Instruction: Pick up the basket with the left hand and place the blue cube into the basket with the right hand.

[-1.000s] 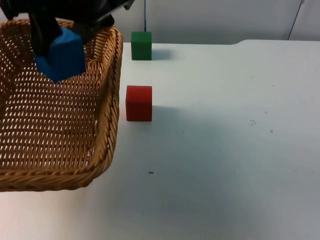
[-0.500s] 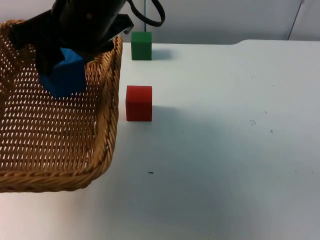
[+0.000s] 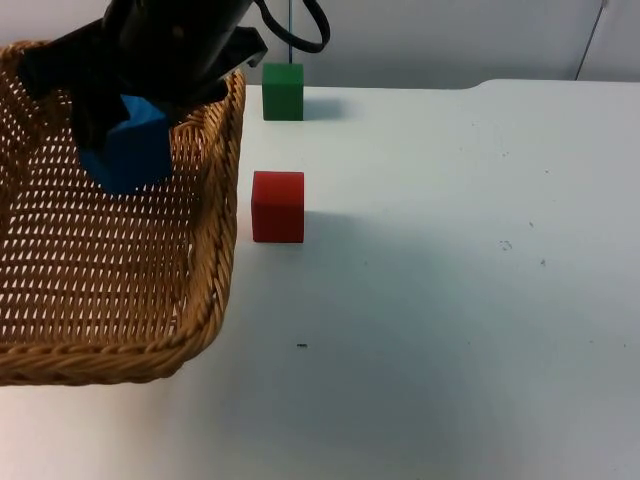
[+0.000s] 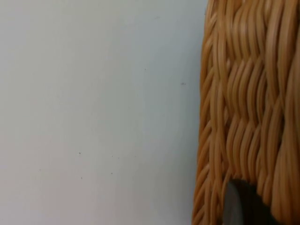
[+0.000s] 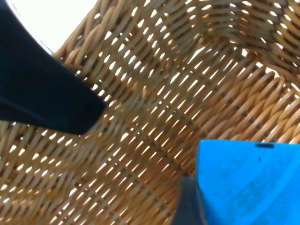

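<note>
Blue cube [image 3: 128, 152] slightly lower than before, inside basket [image 3: 205, 270].

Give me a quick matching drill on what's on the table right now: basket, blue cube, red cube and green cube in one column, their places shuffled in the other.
Things:
1. basket
2. blue cube
3. red cube
4. green cube

Places:
A. on the table near the far wall
B. gripped by the right gripper above the wicker floor
C. on the table just beside the basket's rim
D. held at its rim by the left gripper

Pairs: 1-D, 2-B, 3-C, 4-A
</note>
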Robot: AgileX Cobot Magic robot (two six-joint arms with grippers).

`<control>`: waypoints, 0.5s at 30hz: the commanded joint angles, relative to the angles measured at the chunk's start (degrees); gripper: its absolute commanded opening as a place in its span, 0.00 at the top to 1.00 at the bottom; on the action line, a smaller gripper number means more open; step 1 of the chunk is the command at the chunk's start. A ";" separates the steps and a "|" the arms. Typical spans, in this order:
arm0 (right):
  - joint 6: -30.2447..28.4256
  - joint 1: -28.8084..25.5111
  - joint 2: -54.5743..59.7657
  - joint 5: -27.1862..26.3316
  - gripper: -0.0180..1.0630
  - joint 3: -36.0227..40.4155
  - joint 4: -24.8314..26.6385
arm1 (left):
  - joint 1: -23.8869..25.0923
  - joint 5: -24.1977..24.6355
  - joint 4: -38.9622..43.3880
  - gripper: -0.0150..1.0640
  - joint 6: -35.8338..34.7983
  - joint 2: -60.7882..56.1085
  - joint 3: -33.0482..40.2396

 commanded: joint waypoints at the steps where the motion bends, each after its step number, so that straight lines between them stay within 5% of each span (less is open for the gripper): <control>1: 0.00 0.03 -0.47 -0.82 0.39 0.23 -0.01 | -0.18 1.61 -1.99 0.99 -0.01 -0.24 -0.39; 3: 0.00 0.03 -0.59 -0.82 0.23 0.23 0.12 | -0.18 1.61 -1.99 0.99 -0.01 -0.24 -0.39; 15: -2.71 0.03 -8.34 1.77 0.27 0.23 -2.19 | -0.18 1.04 -1.99 0.99 -0.01 -0.07 -0.39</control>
